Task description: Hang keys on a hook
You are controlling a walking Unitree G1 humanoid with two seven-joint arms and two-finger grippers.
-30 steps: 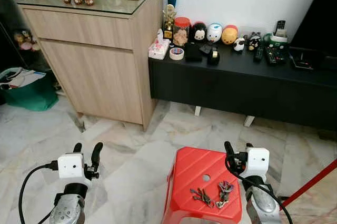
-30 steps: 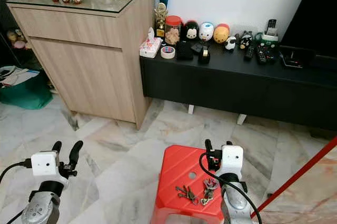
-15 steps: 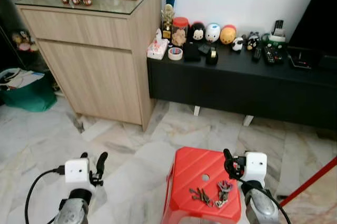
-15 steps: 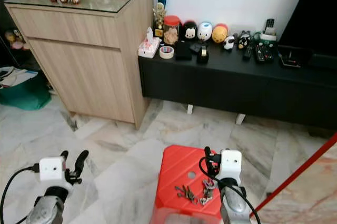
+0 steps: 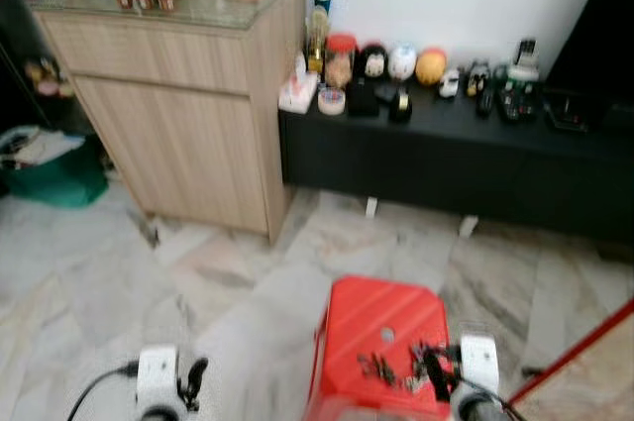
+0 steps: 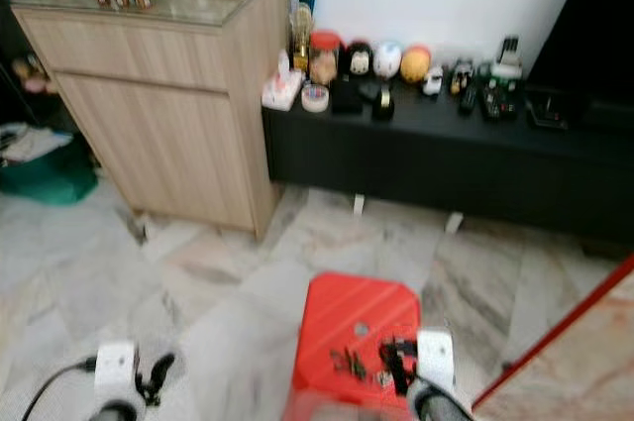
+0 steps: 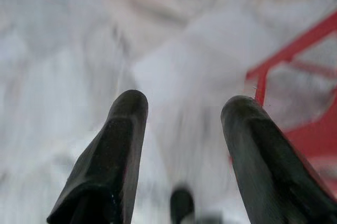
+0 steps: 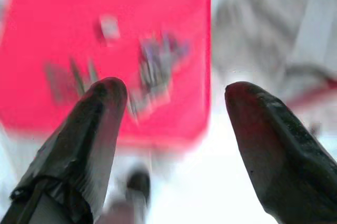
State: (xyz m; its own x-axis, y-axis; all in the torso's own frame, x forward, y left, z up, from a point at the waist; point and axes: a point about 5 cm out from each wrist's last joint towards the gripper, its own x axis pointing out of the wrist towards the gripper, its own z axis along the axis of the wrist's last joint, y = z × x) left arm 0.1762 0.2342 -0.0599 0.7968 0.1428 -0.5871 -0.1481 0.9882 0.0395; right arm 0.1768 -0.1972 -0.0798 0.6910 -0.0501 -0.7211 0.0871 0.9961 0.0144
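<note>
Compared with half a second ago both grippers sit lower at the frame's bottom edge and the whole scene is blurred, so the camera has moved; the right gripper (image 5: 436, 377) now hangs at the right-hand bunch of small metal keys (image 5: 424, 355) on the red plastic stool (image 5: 381, 322), which suggests the pick-up is about to start. The left gripper (image 7: 181, 150) hangs released over the marble floor (image 5: 228, 292), and the right jaws are spread and empty. The keys lie flat in two bunches near the stool's front edge; blur hides most detail, though the right bunch seems to run front to back.
</note>
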